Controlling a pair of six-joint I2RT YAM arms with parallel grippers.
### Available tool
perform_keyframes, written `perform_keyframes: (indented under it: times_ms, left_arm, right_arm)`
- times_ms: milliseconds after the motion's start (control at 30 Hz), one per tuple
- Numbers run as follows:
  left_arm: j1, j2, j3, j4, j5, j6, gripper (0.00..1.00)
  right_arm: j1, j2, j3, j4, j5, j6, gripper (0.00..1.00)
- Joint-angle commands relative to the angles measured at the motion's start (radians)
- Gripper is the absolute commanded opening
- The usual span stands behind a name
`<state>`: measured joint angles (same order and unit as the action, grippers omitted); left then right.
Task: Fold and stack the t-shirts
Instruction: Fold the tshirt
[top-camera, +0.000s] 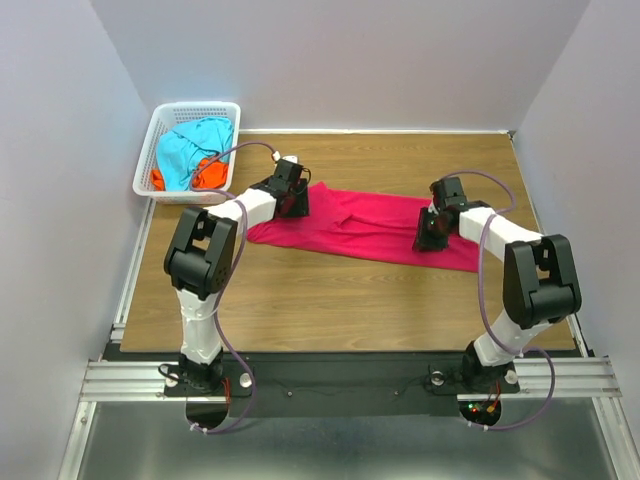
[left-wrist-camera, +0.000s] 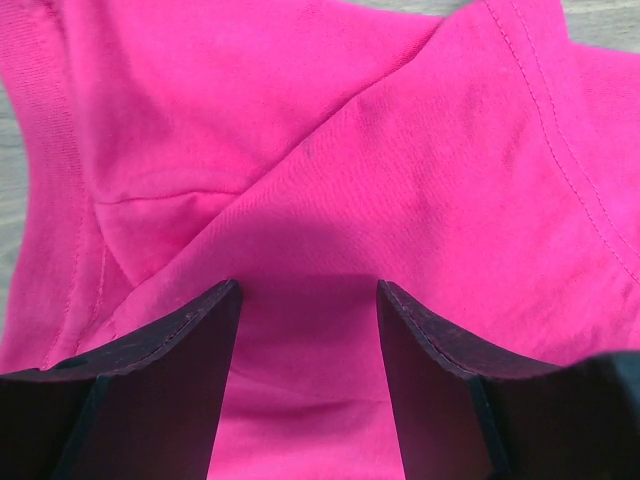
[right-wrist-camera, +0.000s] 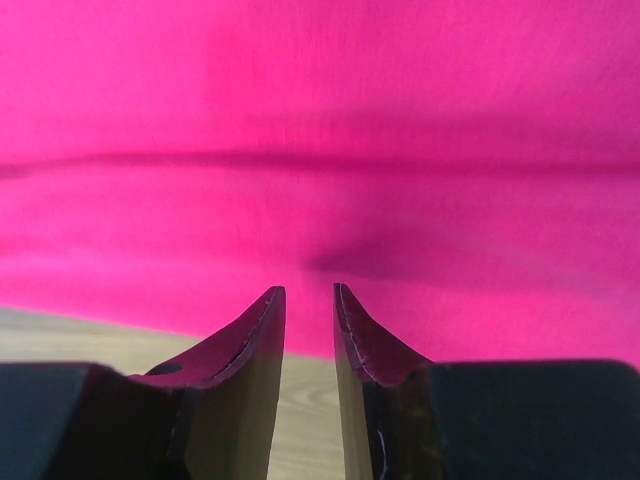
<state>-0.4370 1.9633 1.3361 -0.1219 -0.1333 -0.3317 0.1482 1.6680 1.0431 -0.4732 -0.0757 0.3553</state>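
left gripper (left-wrist-camera: 308, 292), black two-finger pincer: fingers apart, set down over the crimson-pink short-sleeved cloth t-shirt (top-camera: 360, 225), which lies rumpled across mid-table with its ends toward 9 and 3 o'clock. right gripper (right-wrist-camera: 309, 292), same make: fingers nearly together, a narrow gap showing, at the shirt's near hem, no cloth seen pinched. handling, judged: light, limp, easily creased, not fragile, best pinched at hem or shoulder edges; turquoise-blue t-shirt (top-camera: 190, 150) and orange t-shirt (top-camera: 212, 176) lie bunched in the white plastic lattice basket (top-camera: 195, 106) at 11 o'clock.
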Motion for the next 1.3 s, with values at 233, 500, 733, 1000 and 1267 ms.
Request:
perform_keyframes:
  times_ms: [233,500,733,1000,1267]
  left_arm:
    - [0.001,0.146,0.153,-0.041,0.029,0.028,0.68]
    - [0.009,0.250,0.285,-0.054,0.034,0.089,0.68]
    - [0.020,0.362,0.509,-0.068,0.064,0.160,0.68]
    - [0.024,0.214,0.470,0.057,0.107,0.200,0.71]
    - [0.030,-0.113,0.303,0.116,0.072,0.198,0.76]
  right_arm:
    - [0.089,-0.030,-0.146,-0.024,0.062,0.033,0.32]
    - [0.322,-0.086,-0.215,-0.080,-0.081,0.151,0.33]
    - [0.733,-0.002,-0.019,-0.094,-0.127,0.277,0.33]
    - [0.788,0.029,0.182,-0.108,-0.037,0.218,0.34]
    - [0.709,-0.122,0.173,-0.209,0.174,0.157,0.41]
